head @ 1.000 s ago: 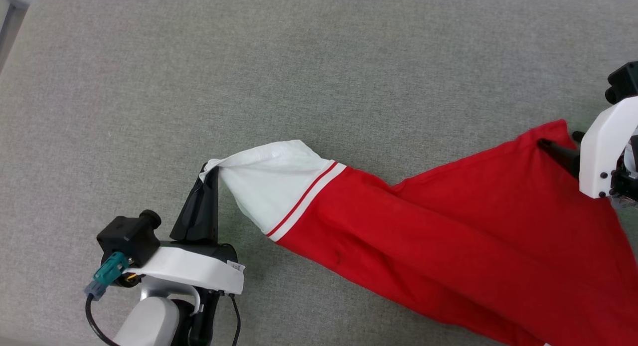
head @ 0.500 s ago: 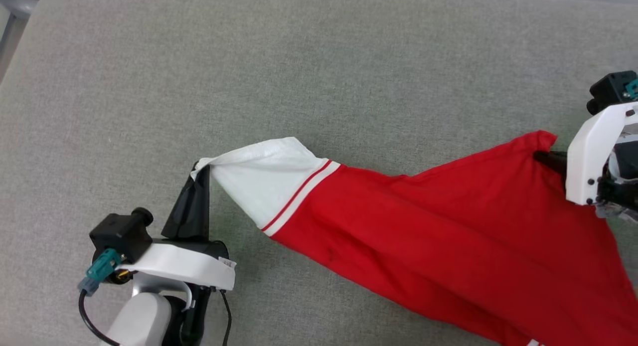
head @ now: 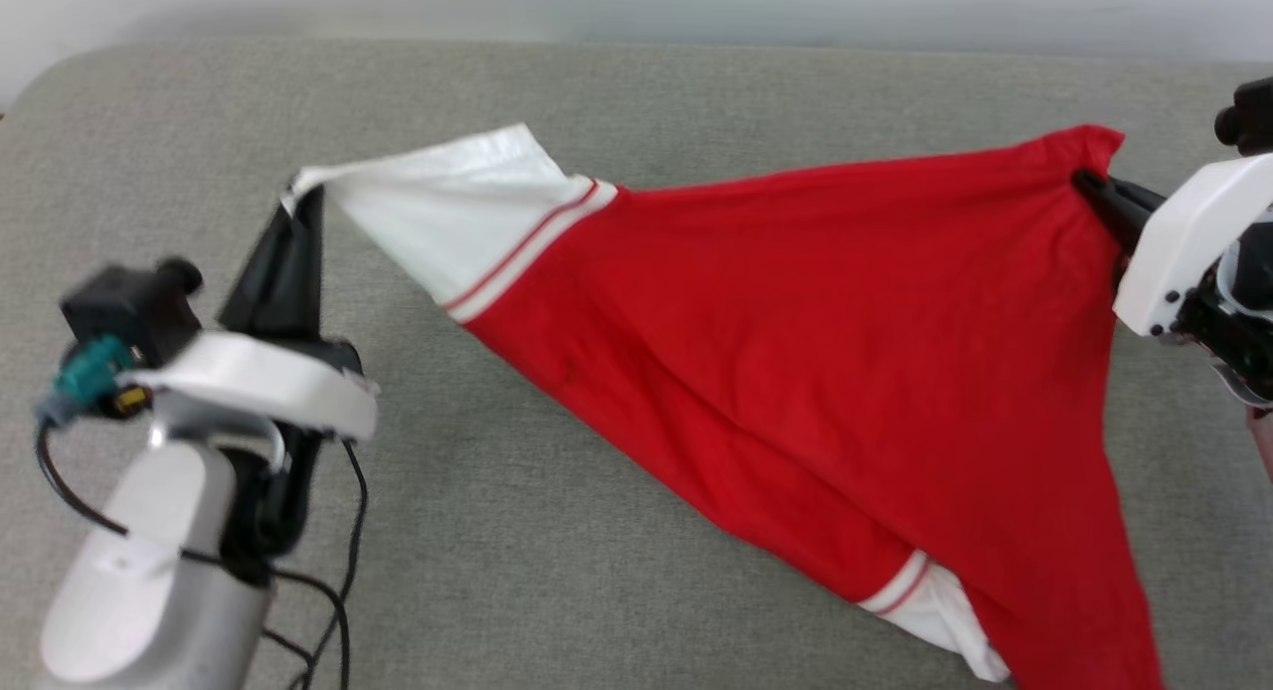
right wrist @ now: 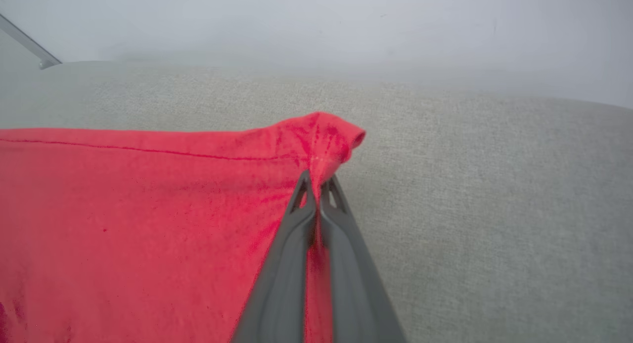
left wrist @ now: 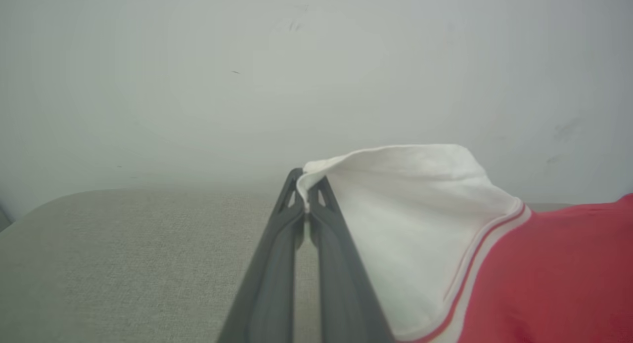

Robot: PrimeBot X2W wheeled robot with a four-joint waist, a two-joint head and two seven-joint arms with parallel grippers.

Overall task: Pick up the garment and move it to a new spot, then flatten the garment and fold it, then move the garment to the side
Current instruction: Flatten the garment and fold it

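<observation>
A grey, coarsely woven fabric covers the tabletop [head: 557, 551], whose far left corner is rounded. Behind it rises a plain pale wall [head: 636, 4] with a few faint scuffs. A slim metal bar [right wrist: 27, 46] slants beyond the tabletop's edge. The light is soft and even.

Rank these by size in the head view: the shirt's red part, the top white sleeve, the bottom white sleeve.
1. Red part, by far.
2. Top white sleeve, pinched by the left gripper.
3. Bottom white sleeve; red cloth hides part of it, so it may really be bigger.

A grey woven surface [head: 756, 93], rounded at the corner — behind it a pale, perhaps scuffed wall [left wrist: 316, 61].
</observation>
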